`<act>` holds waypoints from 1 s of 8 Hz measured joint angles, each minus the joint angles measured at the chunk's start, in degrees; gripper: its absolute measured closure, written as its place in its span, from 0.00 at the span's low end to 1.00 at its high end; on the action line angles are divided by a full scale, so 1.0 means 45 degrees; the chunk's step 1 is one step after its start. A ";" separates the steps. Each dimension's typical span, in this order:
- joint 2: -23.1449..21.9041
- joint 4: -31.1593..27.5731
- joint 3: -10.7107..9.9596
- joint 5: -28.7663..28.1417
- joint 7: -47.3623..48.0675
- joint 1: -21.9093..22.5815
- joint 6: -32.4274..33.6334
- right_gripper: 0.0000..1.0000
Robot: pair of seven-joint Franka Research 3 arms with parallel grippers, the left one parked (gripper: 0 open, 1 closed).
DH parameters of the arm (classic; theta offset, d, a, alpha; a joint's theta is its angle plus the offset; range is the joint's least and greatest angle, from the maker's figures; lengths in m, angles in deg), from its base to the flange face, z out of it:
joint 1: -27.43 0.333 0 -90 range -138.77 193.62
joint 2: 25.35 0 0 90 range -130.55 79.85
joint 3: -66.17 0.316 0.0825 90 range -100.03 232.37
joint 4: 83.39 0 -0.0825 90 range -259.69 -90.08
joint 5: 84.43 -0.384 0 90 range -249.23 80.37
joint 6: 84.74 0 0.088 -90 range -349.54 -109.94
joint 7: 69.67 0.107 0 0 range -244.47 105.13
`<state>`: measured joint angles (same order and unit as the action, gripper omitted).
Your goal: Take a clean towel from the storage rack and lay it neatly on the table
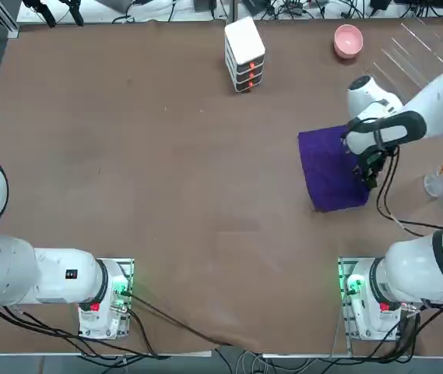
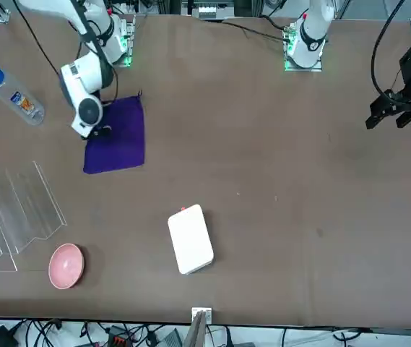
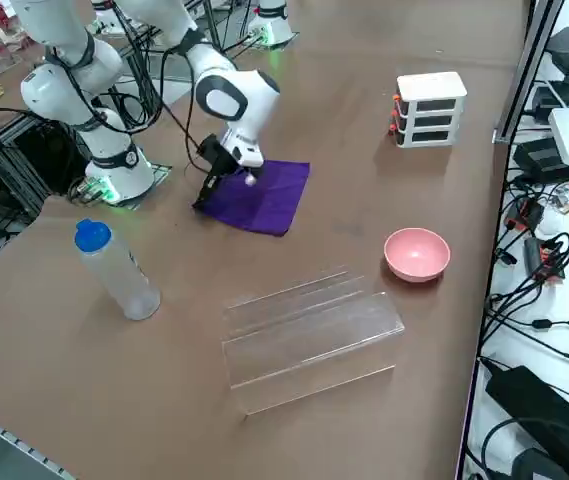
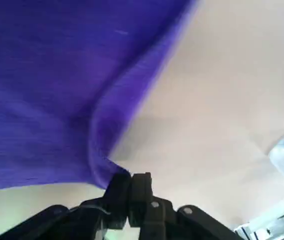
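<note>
On the table (image 1: 167, 195), our end effector (image 4: 131, 187) is clamped on the towel's (image 1: 330, 167) corner; soft and limp, it drapes, so we judge edges the best hold.

A pink bowl (image 3: 417, 254), a white stacked box (image 3: 429, 109) and a blue-capped bottle (image 3: 116, 270).

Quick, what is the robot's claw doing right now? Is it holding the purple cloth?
Right gripper: shut, pinching a corner of the towel, low over the table.
</note>
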<state>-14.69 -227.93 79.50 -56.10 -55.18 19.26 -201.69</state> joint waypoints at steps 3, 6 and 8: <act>0.0007 -0.0002 -0.1632 0.1037 -0.0179 -0.0359 0.0146 0.94; 0.0020 0.0005 -0.1851 0.1058 -0.0192 -0.0388 0.0283 0.42; -0.0439 0.0324 -0.1825 0.0451 -0.0089 -0.0313 -0.0055 0.03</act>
<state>-16.66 -226.47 71.29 -54.07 -55.58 17.85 -201.94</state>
